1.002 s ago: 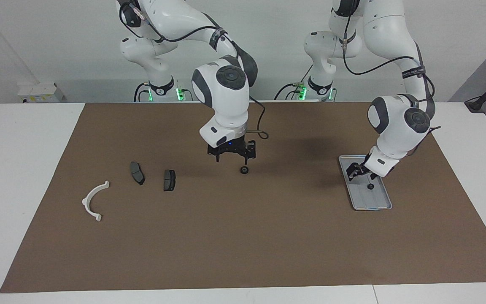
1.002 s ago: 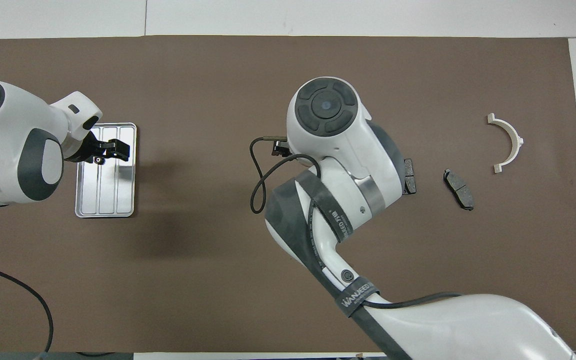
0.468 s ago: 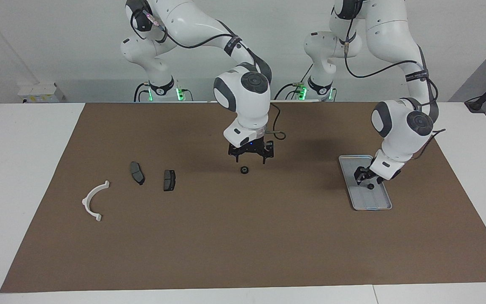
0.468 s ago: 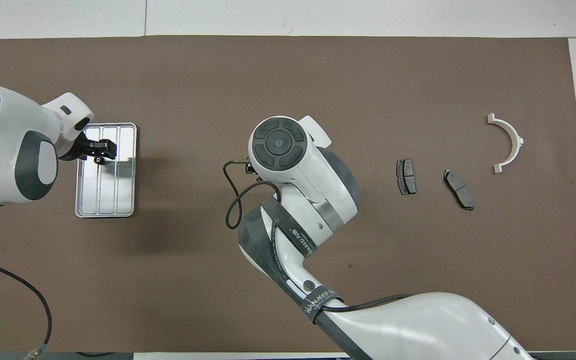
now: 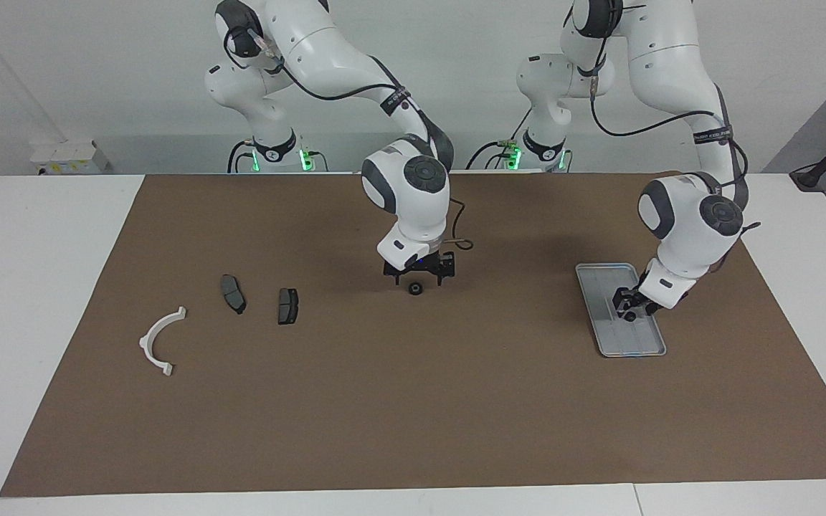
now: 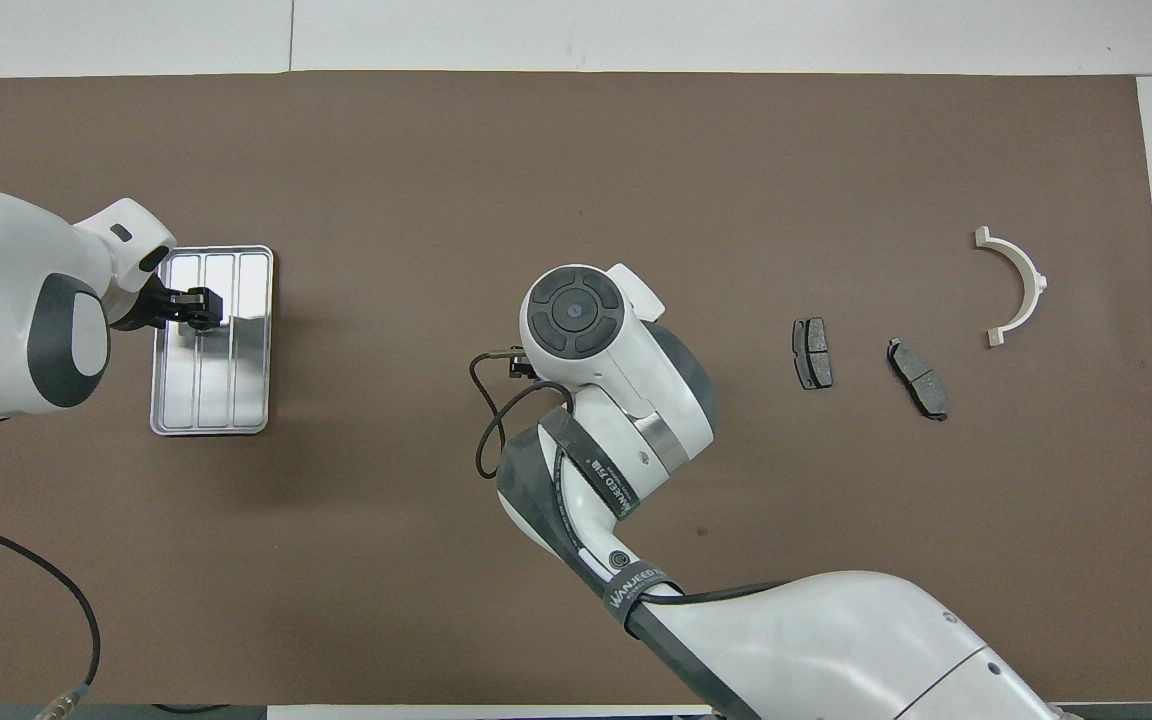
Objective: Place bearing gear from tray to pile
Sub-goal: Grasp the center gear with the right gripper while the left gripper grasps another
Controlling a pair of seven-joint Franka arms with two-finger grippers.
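You see the right gripper [image 5: 419, 274] low over a small black bearing gear [image 5: 416, 289] that lies on the mat at the middle of the table. Its fingers [image 5: 391, 273] stand spread, one at each side just above the gear, and you cannot tell if they touch it. In the overhead view the arm's wrist hides this gear completely.

Toward the left arm's end you find the tray [image 5: 603, 283] [image 6: 252, 330]. The left gripper [image 5: 629, 309] [image 6: 198, 308] is down in it, with its fingers [image 6: 204, 297] around a second small black bearing gear [image 5: 630, 316]; whether they press on it you cannot tell.

Toward the right arm's end lies the pile: two dark brake pads [image 5: 288, 305] [image 6: 812, 353] side by side, near the first gear's line, and, a little farther from the robots, the white half-ring bracket [image 5: 158, 342] [image 6: 1018, 284]. All three pieces lie apart from each other.
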